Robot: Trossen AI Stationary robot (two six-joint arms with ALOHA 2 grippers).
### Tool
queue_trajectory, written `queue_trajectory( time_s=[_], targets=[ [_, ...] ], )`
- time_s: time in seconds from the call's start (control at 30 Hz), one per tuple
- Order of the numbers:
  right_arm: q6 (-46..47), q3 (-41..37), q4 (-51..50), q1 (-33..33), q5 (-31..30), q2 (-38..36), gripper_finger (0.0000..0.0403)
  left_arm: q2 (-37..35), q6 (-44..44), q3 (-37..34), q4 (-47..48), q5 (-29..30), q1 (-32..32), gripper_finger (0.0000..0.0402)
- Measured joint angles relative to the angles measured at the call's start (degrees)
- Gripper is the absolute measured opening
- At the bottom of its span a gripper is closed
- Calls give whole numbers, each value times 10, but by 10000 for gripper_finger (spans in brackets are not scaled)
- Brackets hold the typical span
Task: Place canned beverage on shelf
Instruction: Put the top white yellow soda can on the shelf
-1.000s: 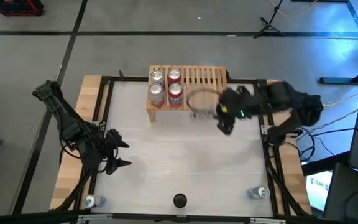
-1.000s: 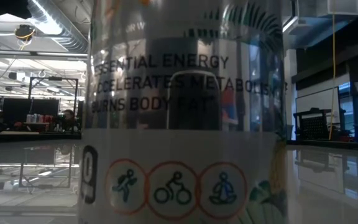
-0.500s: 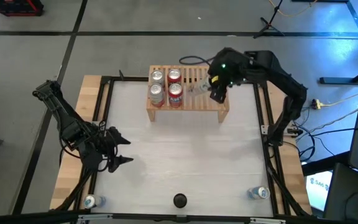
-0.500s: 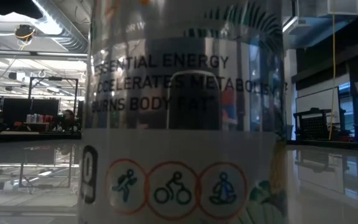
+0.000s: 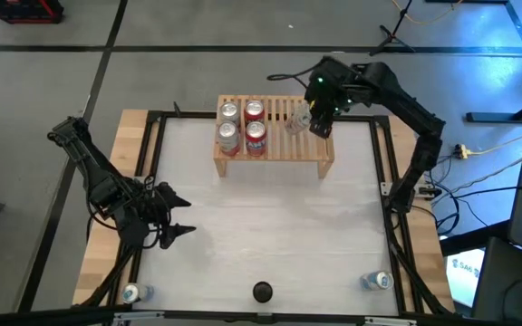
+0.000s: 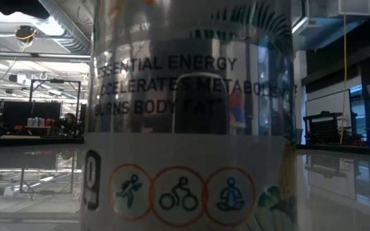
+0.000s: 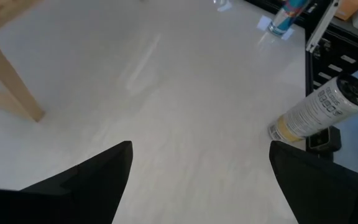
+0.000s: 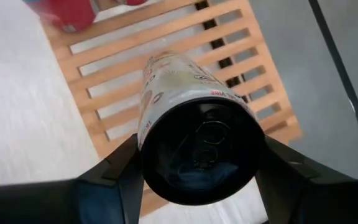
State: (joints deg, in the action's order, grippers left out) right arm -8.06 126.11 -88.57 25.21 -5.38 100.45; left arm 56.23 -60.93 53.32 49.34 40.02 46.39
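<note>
The high view showed the right gripper [image 5: 316, 116] above the right part of the shelf [image 5: 273, 136], its fingers closed around a pale can [image 5: 301, 119]. Four cans [image 5: 242, 126] stood on the left part of the shelf. The left gripper [image 5: 172, 217] hung over the table's left side, its fingers spread wide and empty.

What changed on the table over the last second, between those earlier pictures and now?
The right pincer, shut on a can, swung from in front of the shelf, by its right end, back and slightly down over the slatted top, where it now holds the can above the bare right part. Nothing was let go. The four cans on the shelf's left part, the left pincer waiting open at the table's left, and the can at the near edge stayed put.
</note>
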Motion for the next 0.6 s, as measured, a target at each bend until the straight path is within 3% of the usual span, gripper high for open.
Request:
queue_trajectory(
  time_s=[0.27, 0.6],
  targets=[
    [-13, -16, 68, -1, 15, 0, 220, 0, 0, 0, 10, 31, 0, 369],
    [-25, -16, 56, 0, 9, 21, 220, 0, 0, 0, 9, 25, 0, 369]
  ],
)
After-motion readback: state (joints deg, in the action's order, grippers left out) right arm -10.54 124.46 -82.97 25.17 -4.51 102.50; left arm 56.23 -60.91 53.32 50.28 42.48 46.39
